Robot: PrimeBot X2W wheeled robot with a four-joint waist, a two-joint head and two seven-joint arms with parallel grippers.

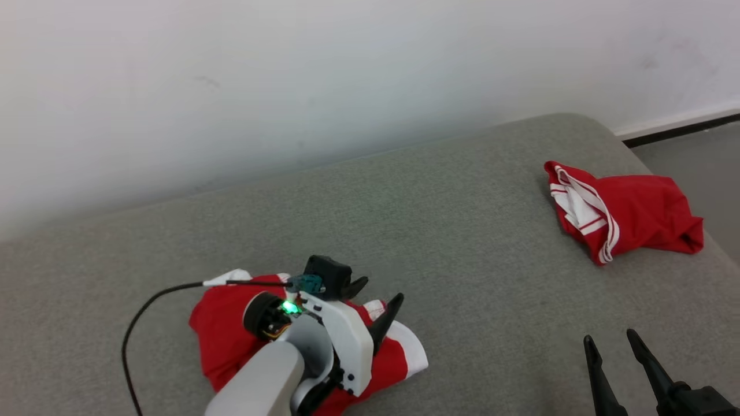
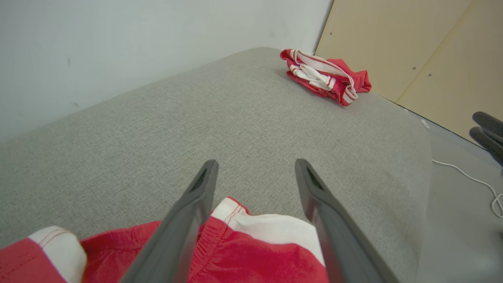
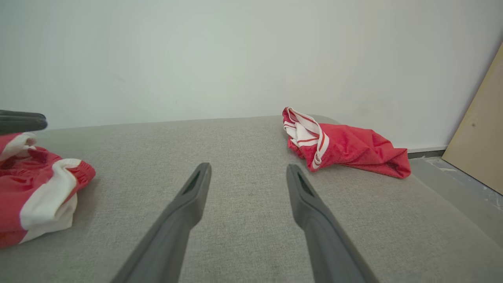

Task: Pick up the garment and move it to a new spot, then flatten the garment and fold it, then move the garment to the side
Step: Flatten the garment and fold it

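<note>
Only at the start, I think

My left claw (image 1: pixel 381 289) hangs wide open over the bunched-up red shorts (image 1: pixel 225 329) on the grey cushion (image 1: pixel 433 231), holding nothing. My right claw (image 1: pixel 610 335) is open and empty too. Lifting, flattening and folding all look left to do.

light: bright, even | shadows: soft, faint | wrist views: wide-angle bending at edges

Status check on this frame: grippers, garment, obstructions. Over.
Left gripper open, low over near red garment, no grip. Right gripper open over bare cushion. Second red garment far right, apart; nothing in the way.
</note>
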